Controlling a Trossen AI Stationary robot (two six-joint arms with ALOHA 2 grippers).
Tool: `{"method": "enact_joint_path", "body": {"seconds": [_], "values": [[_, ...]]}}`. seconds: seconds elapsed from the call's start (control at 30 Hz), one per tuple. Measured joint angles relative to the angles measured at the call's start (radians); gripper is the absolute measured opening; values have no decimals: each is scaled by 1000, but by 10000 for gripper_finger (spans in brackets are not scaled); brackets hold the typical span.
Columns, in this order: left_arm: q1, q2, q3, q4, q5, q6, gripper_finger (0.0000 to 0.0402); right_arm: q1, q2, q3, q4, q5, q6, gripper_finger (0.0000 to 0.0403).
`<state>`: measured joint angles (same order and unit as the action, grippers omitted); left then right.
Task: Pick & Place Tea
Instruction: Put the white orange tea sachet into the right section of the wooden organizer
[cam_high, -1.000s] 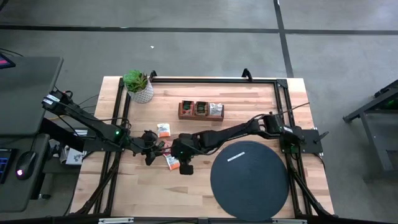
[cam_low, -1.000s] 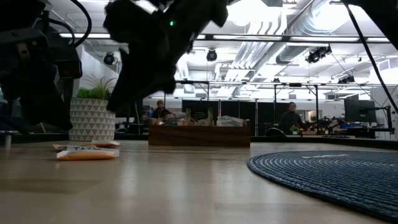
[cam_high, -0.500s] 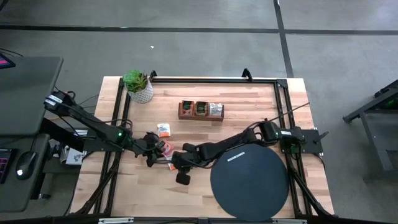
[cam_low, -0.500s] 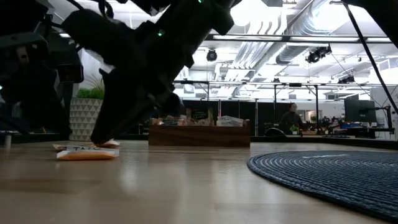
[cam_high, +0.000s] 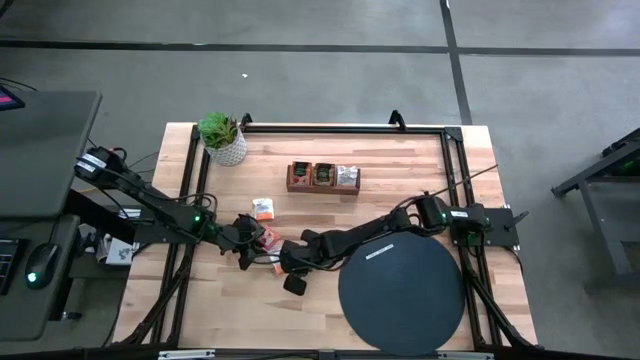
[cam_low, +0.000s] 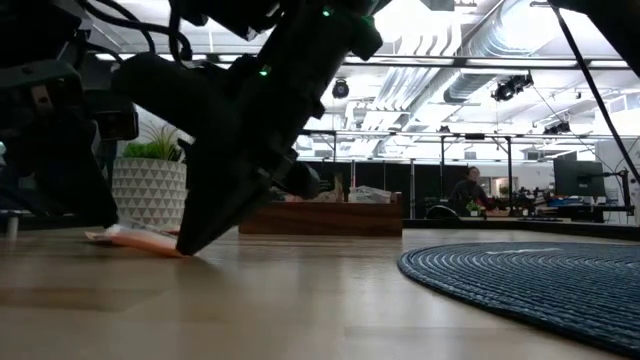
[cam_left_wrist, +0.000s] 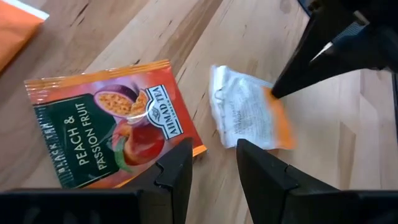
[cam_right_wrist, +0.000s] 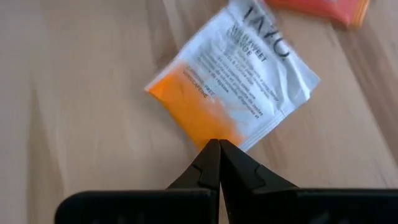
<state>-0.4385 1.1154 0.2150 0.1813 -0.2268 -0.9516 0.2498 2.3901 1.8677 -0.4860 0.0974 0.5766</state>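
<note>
1. Table (cam_high: 400, 160): black disc (cam_high: 402, 288) near the right front, wooden tray (cam_high: 323, 177) at the back. Both arms meet left of the disc.
2. Right gripper (cam_right_wrist: 219, 163): fingertips are pressed together on the orange edge of the white-and-orange sachet (cam_right_wrist: 233, 81); the low view shows that edge down on the wood. Judgement: raise slowly, since the pinch catches only the rim and the packet could slip out.
3. Left gripper (cam_left_wrist: 211, 163): fingers are slightly parted, holding nothing, hovering just beside the peach sachet (cam_left_wrist: 112, 130).
4. Only the left wrist view shows the peach label; it and the high view show a third sachet (cam_high: 263, 208) lying apart, toward the tray.
</note>
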Motion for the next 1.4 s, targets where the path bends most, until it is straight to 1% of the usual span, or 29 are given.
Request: {"method": "enact_joint_path", "body": {"seconds": [0.1,0.2,0.4,0.57,0.63,0.73,0.87,1.03,1.2,1.4], "values": [[0,14,0,15,1,-2,123,8,-2,1,-37,3,-18,0],[0,23,0,26,5,-16,123,8,-2,2,-59,-21,-62,0],[0,63,0,130,23,-20,123,8,-3,2,-71,-89,-192,0],[0,124,0,210,62,-43,123,8,-3,2,-90,-103,-234,0],[0,148,0,238,82,-81,123,8,-3,2,-90,-104,-240,0],[0,181,0,271,92,-182,123,8,-3,2,-90,-104,-241,0],[0,186,0,260,112,-345,124,8,-3,1,-90,-103,-241,0],[1,186,1,259,114,-498,124,8,-2,1,-85,-103,-245,0],[0,187,1,271,152,-537,124,8,-2,0,-79,-103,-245,0],[1,187,1,265,150,-547,124,8,-1,0,-76,-103,-268,0]]}}
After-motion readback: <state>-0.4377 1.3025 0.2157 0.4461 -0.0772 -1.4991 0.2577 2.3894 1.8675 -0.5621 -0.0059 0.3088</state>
